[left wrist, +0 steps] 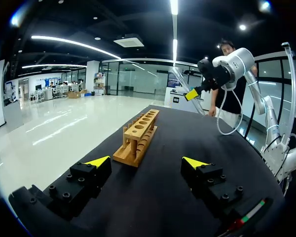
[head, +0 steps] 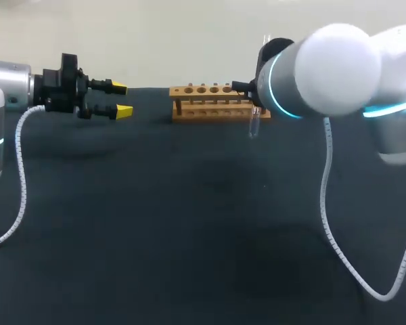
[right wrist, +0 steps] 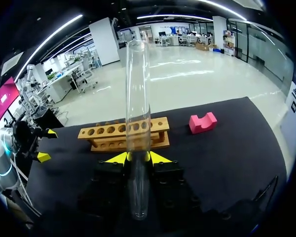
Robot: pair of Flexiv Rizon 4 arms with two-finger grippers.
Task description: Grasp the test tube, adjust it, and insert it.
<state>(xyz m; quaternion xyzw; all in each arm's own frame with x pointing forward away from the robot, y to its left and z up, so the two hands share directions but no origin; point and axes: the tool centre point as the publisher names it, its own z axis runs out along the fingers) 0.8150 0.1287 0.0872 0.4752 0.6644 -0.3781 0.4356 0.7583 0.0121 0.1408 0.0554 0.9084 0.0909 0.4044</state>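
Note:
A clear glass test tube (right wrist: pixel 138 113) stands upright between the yellow tips of my right gripper (right wrist: pixel 138 158), which is shut on its lower part. In the head view the tube (head: pixel 254 123) hangs just off the right end of the wooden rack (head: pixel 210 101), and the wrist hides the right gripper. The rack (right wrist: pixel 124 133) has a row of several empty holes and lies ahead of the tube. My left gripper (head: pixel 120 99) is held open to the left of the rack, with nothing between its fingers. From the left wrist the rack (left wrist: pixel 138 136) lies ahead of the left gripper (left wrist: pixel 150 162).
A pink notched block (right wrist: pixel 203 122) lies on the black tabletop (head: pixel 189 217) beside the rack's end. My right arm's white cable (head: pixel 328 203) loops down over the table's right part. My left gripper (right wrist: pixel 42 145) shows beyond the rack's other end.

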